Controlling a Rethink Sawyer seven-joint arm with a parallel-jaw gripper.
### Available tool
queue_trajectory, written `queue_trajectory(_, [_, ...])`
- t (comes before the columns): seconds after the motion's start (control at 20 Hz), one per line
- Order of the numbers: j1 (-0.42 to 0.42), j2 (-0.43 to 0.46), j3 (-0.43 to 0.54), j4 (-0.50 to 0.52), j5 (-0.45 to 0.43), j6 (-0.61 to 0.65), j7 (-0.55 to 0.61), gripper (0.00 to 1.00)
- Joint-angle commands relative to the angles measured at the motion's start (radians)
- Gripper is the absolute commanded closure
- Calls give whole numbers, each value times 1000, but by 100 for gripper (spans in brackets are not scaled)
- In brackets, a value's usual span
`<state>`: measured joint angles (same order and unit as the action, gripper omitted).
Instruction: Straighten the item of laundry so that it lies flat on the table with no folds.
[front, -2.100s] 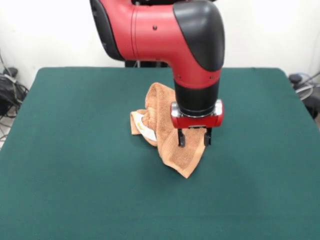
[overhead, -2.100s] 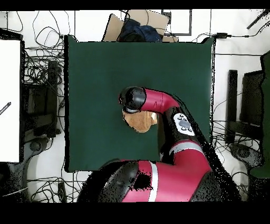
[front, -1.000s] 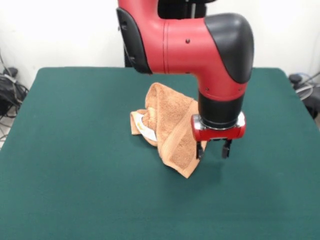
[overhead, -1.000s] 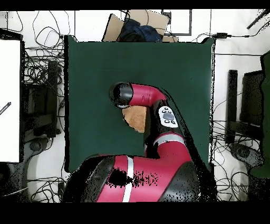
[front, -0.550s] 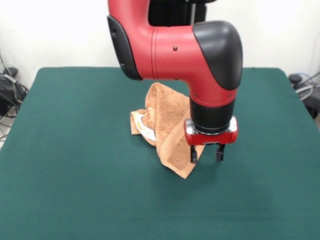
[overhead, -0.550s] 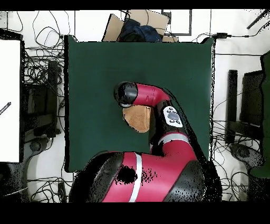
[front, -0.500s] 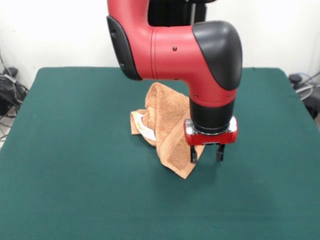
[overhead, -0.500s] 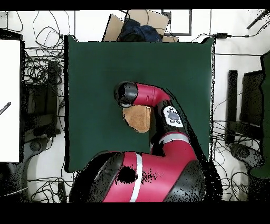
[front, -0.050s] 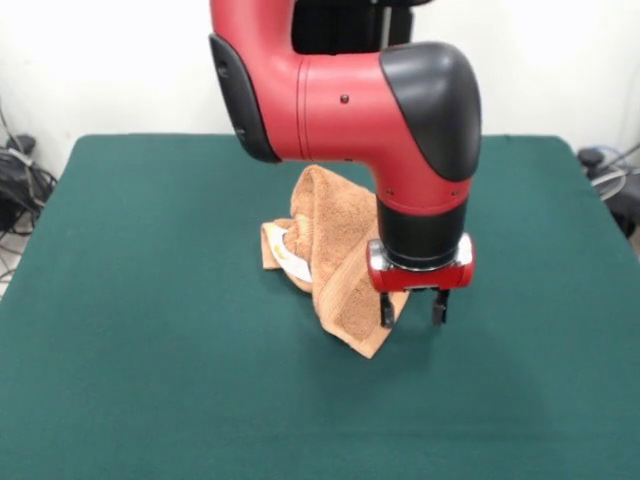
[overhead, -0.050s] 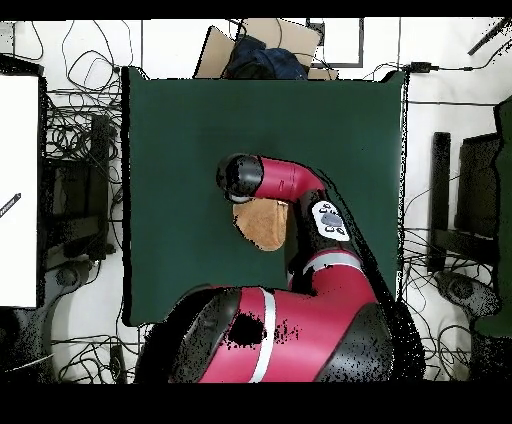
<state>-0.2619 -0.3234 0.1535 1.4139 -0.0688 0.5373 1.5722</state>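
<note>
One towel (front, -0.050s: 340, 260), orange-tan terry, sits bunched and folded approx mid-tabletop (front, -0.050s: 150, 330), well clear of every edge and corner. It's heaped, not flat: a raised hump toward the far edge, a creased flap tapering to a point toward the near edge, and a small white label (front, -0.050s: 292, 262) showing on the side facing the left edge in the front view. Overhead view shows only part of the towel; the arm covers the rest.

Hand (front, -0.050s: 411, 310) hangs low w/ its two dark fingers (front, -0.050s: 386, 309) spread nearly fully open and nothing between them. One finger is right at the towel's edge, on the side toward the right edge of the tabletop in the front view; the other is over bare green cloth. Can't tell if the tips touch the tabletop or the towel.

Judging from this, task is barely started; the fabric needs a corner pulled out.

Risks:
- Closing here may catch only a thin edge loop, or nothing, since just one finger meets fabric.
- Pinching through stacked layers would drag the whole heap instead of unfolding it.
- Pressing too low could snag the green tabletop cover w/ the towel.
</note>
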Motion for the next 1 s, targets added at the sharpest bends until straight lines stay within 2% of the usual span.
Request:
queue_trajectory(0.05, [2, -72, 51, 59, 14, -54, 139, 0])
queue_trajectory(0.2, [29, -145, 21, 80, 23, 18, 156, 0])
queue_trajectory(0.55, [34, -189, 17, 74, 33, 95, 143, 0])
queue_trajectory(1.0, [-11, -143, 67, 103, 70, 65, 118, 0])
